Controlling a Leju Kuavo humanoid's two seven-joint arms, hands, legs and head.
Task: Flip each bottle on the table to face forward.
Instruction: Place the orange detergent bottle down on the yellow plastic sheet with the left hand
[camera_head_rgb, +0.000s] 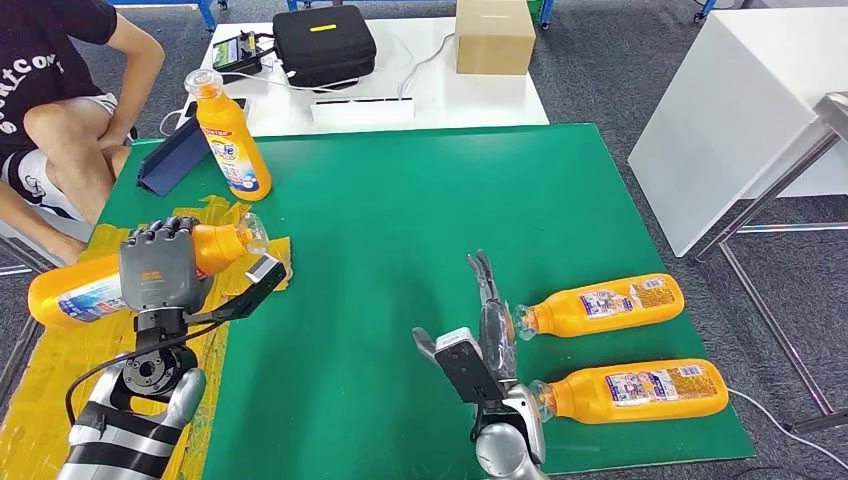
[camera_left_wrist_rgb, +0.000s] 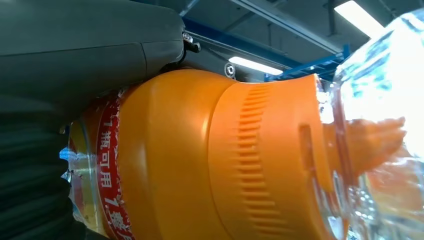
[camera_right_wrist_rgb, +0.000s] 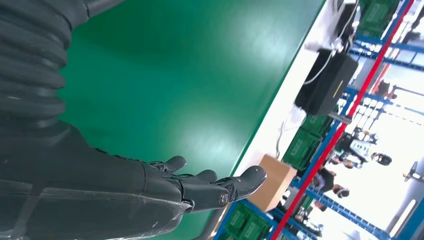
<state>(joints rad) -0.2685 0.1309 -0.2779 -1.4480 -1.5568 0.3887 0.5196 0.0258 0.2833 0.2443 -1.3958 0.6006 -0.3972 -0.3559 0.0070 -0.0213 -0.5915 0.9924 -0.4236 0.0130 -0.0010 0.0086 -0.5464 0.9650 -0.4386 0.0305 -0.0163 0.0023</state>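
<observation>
- Left hand (camera_head_rgb: 157, 270) wraps its fingers around an orange bottle (camera_head_rgb: 75, 290), held off the table above the yellow-taped patch (camera_head_rgb: 60, 370) at the near-left corner of the green table (camera_head_rgb: 400, 210).
- Held bottle lies near horizontal: base toward the left table edge, clear cap (camera_head_rgb: 252, 236) pointing right and slightly away. The left wrist view shows the orange shoulder (camera_left_wrist_rgb: 200, 160) and clear cap (camera_left_wrist_rgb: 380, 100) close up, with the hand's grey cover clamped over the body.
- Standing bottle (camera_head_rgb: 230, 135) is upright at the far-left part of the table, well beyond the held one; a dark blue stand (camera_head_rgb: 175, 155) sits just beside it.
- Right hand (camera_head_rgb: 485, 335) is empty, fingers stretched out and apart, edge-on above the mat; the right wrist view shows its fingers (camera_right_wrist_rgb: 220, 187) spread over bare green.
- Two lying bottles sit just to the right of that hand: the farther one (camera_head_rgb: 605, 303) and the nearer one (camera_head_rgb: 635, 390). Both long axes run left-right, caps toward the hand, bases toward the right table edge.
- Judgement: the right hand is plainly the nearer one for both; the farther bottle's cap is almost at its fingertips.
- Room: wide bare green between the two hands; the nearer bottle lies close to the front edge, so little margin there.
- A seated person (camera_head_rgb: 60, 100) is at the far-left corner, near the left arm's side.
</observation>
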